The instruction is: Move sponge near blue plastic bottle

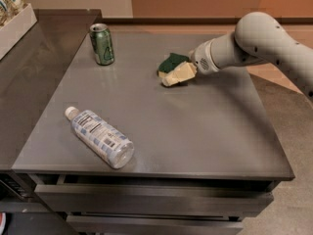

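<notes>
The sponge (171, 62), dark green on top with a pale yellow base, is at the back middle of the grey table (195, 131), tilted. My gripper (179, 73) reaches in from the right and is closing on the sponge, one pale finger lying along its front side. The blue plastic bottle (100, 137), clear with a white cap and a blue-and-white label, lies on its side at the table's front left, far from the sponge.
A green soda can (102, 44) stands upright at the table's back left. A white tray (14, 23) with packets sits on the dark counter to the far left. Drawer fronts run under the table's front edge.
</notes>
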You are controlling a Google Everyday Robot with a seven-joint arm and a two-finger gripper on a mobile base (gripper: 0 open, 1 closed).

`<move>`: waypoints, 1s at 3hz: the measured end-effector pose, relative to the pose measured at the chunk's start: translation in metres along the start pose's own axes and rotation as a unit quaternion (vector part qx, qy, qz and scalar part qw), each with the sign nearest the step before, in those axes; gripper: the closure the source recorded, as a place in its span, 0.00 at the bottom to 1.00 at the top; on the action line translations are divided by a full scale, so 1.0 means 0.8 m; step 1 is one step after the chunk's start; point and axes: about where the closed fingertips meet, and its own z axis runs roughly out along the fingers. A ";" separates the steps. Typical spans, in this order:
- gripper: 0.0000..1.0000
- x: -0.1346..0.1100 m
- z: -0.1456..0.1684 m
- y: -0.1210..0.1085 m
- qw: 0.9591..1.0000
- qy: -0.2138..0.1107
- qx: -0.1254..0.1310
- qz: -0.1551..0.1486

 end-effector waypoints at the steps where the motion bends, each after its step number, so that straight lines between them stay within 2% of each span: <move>1: 0.29 -0.002 -0.001 -0.002 1.000 -0.007 0.000 -0.006; 2: 0.52 -0.007 -0.005 0.000 1.000 -0.017 -0.004 -0.014; 3: 0.76 -0.022 -0.015 0.018 0.999 -0.023 -0.025 -0.036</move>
